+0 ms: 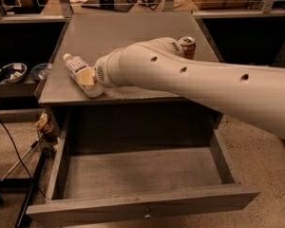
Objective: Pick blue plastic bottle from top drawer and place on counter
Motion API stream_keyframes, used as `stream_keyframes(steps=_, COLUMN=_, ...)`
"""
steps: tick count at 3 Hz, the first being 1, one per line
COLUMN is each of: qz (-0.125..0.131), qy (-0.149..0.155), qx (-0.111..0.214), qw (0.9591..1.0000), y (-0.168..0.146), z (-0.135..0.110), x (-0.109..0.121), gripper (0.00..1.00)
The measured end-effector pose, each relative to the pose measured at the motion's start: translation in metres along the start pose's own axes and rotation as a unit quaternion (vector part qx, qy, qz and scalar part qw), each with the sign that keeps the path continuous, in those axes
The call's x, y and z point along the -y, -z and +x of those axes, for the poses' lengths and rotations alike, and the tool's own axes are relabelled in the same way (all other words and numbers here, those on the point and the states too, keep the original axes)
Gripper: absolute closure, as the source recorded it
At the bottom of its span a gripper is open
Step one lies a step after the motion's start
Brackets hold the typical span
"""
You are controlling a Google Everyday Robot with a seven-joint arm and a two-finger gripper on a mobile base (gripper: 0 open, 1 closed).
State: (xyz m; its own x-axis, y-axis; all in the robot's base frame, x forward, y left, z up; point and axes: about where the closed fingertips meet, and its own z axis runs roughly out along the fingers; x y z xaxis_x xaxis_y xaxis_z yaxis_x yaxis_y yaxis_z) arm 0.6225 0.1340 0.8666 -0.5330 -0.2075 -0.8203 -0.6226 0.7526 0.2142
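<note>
The blue plastic bottle [76, 66] lies on its side on the counter [128, 32] near the front left corner, white cap pointing to the back left. My gripper [88, 78] is at the end of the white arm that reaches in from the right, right at the bottle's lower half and covering part of it. The top drawer [137, 172] is pulled out below the counter, and its grey floor is bare. A small knob [146, 216] sits on its front panel.
A red-orange soda can [186, 47] stands upright on the counter at the right, just behind the arm. A side shelf with bowls [13, 72] is to the left. Cables and a stand [19, 170] are on the floor at left.
</note>
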Motion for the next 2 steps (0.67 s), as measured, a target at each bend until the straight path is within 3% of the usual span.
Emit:
stream_keyframes(steps=1, qz=0.0, qy=0.0, qx=0.0, qw=1.0, y=0.0, z=0.0, x=-0.0001, gripper=0.0)
stream_keyframes(steps=2, qz=0.0, qy=0.0, qx=0.0, qw=1.0, y=0.0, z=0.0, x=-0.0001, gripper=0.0)
